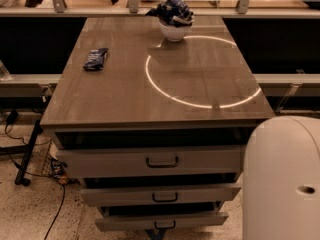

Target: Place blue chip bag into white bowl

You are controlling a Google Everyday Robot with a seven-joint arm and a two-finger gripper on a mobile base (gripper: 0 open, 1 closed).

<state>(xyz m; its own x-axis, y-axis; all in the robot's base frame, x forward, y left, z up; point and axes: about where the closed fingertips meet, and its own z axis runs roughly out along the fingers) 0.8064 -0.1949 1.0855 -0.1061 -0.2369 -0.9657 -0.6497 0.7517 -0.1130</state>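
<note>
1 crinkly bag (173,9), bowl (175,32); hand off-cam

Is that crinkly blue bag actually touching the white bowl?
Touching: the camera view shows the blue chip bag sitting inside the white bowl, bulging over its rim. The gripper is out of view.
</note>
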